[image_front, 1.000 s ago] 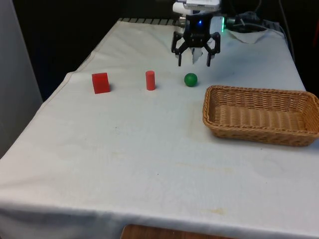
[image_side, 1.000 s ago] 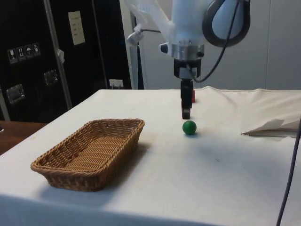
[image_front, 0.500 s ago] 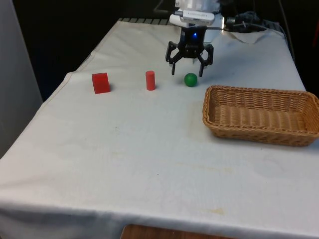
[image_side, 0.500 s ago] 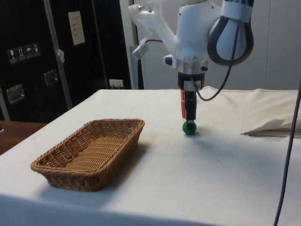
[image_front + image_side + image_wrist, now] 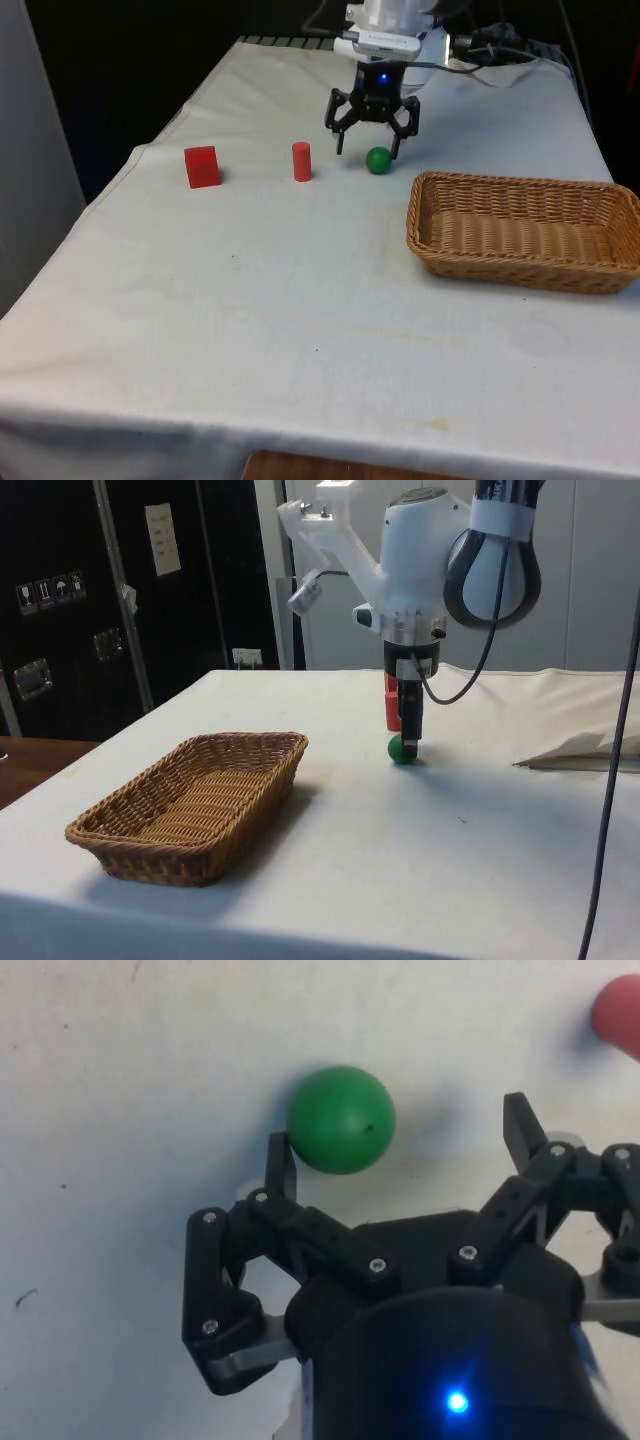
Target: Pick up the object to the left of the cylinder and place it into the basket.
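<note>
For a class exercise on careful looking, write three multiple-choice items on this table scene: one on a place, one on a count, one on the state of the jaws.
1. In the front view, where does the red cylinder stand?
A. Between the red cube and the green ball
B. Inside the basket
C. To the left of the cube

2. How many red things stand on the white cloth?
A. One
B. Two
C. Three

3. How do the jaws of the gripper stand?
A. Shut on the cylinder
B. Shut on the ball
C. Open beside the ball

Answers:
1 A: the three stand in a row.
2 B: cube and cylinder.
3 C: the wrist view shows spread fingers.
</note>
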Motion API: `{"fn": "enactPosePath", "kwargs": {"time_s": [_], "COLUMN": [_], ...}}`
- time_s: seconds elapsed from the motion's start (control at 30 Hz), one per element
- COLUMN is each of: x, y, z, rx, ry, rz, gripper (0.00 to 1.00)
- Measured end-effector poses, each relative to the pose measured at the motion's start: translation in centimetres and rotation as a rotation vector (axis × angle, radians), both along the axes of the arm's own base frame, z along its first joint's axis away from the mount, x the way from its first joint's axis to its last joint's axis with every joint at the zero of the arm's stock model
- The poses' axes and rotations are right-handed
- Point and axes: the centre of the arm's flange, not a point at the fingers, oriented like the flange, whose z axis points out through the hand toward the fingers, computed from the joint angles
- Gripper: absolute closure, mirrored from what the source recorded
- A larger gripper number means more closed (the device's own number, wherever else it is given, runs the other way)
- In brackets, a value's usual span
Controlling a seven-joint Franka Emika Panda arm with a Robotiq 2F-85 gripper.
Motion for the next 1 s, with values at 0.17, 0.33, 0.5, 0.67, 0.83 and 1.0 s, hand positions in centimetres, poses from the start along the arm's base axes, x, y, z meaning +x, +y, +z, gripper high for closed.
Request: {"fn": "enactPosePath", "kwargs": {"time_s": [0.17,0.33,0.5,0.67,0.83,1.0], "x": [-0.04,-0.05,-0.01,0.14,0.22,0.18], "y": [-0.56,-0.71,-0.60,-0.51,-0.34,-0.18], "z": [0.04,0.04,0.02,-0.13,-0.25,-0.32], "rx": [-0.002,-0.002,-0.002,-0.006,-0.007,-0.006], "ry": [0.001,0.002,0.002,0.004,0.006,0.008], "rz": [0.002,0.003,0.006,0.010,0.012,0.012], "gripper": [0.00,0.00,0.00,0.00,0.00,0.00]}}
